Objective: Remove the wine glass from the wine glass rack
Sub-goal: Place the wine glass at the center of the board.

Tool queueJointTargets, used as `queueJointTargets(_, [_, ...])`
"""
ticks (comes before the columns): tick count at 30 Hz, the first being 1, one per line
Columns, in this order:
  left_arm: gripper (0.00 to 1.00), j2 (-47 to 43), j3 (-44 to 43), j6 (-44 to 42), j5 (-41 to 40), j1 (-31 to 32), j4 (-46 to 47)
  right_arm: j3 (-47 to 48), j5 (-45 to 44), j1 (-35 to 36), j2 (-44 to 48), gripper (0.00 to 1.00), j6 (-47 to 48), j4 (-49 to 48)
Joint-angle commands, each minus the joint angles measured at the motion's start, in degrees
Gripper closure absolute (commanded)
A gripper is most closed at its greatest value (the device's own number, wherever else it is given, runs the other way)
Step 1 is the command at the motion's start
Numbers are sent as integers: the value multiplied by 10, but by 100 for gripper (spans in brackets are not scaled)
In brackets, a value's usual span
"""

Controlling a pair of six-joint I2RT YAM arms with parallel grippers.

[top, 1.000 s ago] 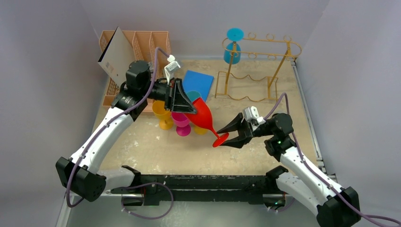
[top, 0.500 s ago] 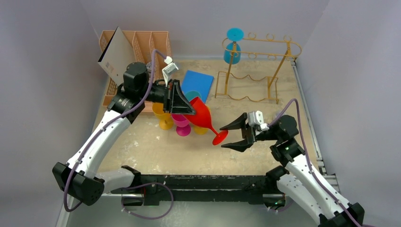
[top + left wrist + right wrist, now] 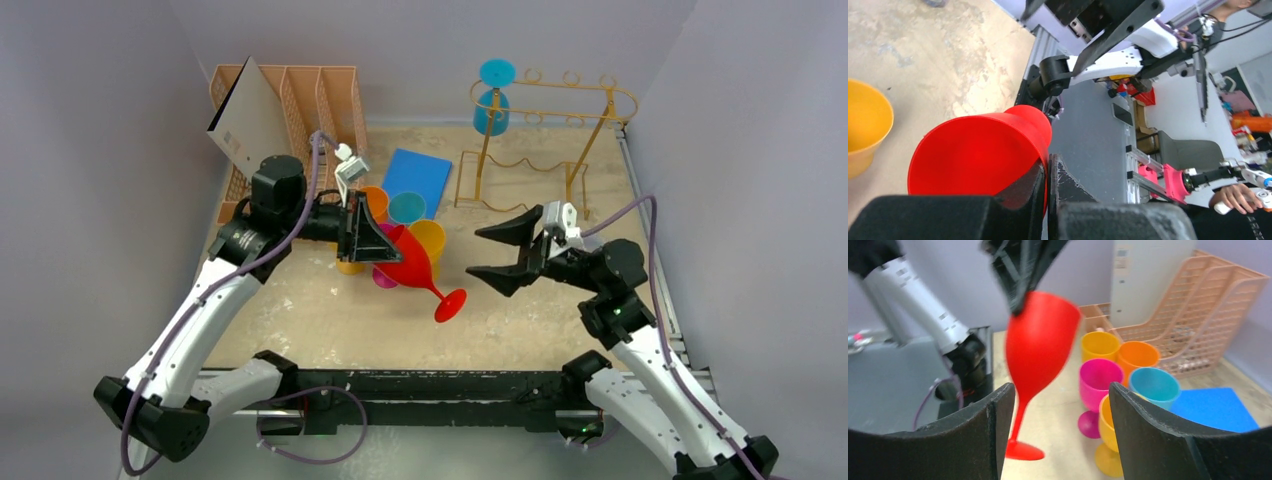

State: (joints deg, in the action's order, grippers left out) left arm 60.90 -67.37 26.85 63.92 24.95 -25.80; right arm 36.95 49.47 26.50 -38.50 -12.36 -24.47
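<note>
Work surface is a sandy, mottled table (image 3: 300, 310) boxed in by pale lilac walls (image 3: 100, 150). At back left stands a peach slotted file organizer (image 3: 320, 95) with a white board (image 3: 245, 115) leaning in it, and a flat blue pad (image 3: 418, 175) lies mid-back. The left end effector (image 3: 385, 245) is fully closed, pinching the rim of the red wine glass (image 3: 415, 270). The left wrist view shows both fingers (image 3: 1068, 200) pressed together on the bowl wall. The glass is tilted, with its bowl up by the fingers and its stem and round foot slanting down toward the right arm; whether the foot touches the table cannot be told. It hangs just in front of a cluster of other glasses (image 3: 430, 238) — orange, teal, yellow, magenta — standing upright. The right end effector (image 3: 478, 252) is spread wide and holds nothing, facing the red glass but apart from it. The wine glass rack (image 3: 484, 150), thin gold wire, stands at back right, well apart from the red glass — a blue glass (image 3: 490, 115) hangs inverted at its left end.
</note>
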Motion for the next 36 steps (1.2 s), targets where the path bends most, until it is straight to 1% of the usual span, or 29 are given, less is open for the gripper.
queueJointTargets(1, [100,-35,-2,-62,-104,9,-131,30,-228,-2,13,30,-31,34])
queueJointTargets(2, [100,-38,-2,-74,-145,11,-164,33,-310,-2,18,30,-48,61])
queueJointTargets(4, [100,-44,-1,-90,-184,13,-207,50,-455,-2,29,29,-85,150])
queueJointTargets(5, [100,-50,1,-92,-195,14,-217,66,-482,-2,29,29,-86,193])
queueJointTargets(7, [100,-62,10,-92,-226,18,-228,98,-493,-2,21,28,-62,259])
queueJointTargets(9, [100,-72,14,-92,-290,23,-253,123,-511,-2,5,26,-65,313])
queueJointTargets(11, [100,-79,13,-93,-353,24,-284,143,-528,-2,-10,26,-89,363])
queueJointTargets(14, [100,-83,6,-103,-391,24,-321,163,-577,-2,-30,26,-172,439])
queueJointTargets(17, [100,-81,-1,-103,-461,24,-353,178,-624,-2,-44,26,-202,487])
queueJointTargets(19, [100,-84,11,-97,-533,24,-367,185,-628,-2,-51,26,-208,499])
queueJointTargets(21, [100,-76,3,-84,-585,24,-380,192,-615,-2,-54,26,-208,501])
queueJointTargets(24, [100,-72,20,-62,-612,24,-351,199,-595,-2,-58,25,-208,500])
queueJointTargets(31, [100,-44,80,12,-638,26,-275,209,-574,-2,-63,24,-206,516])
queueJointTargets(32, [100,-42,84,22,-662,29,-267,208,-574,-2,-63,24,-206,517])
queueJointTargets(36, [100,-25,88,42,-715,49,-240,204,-575,-2,-63,24,-209,518])
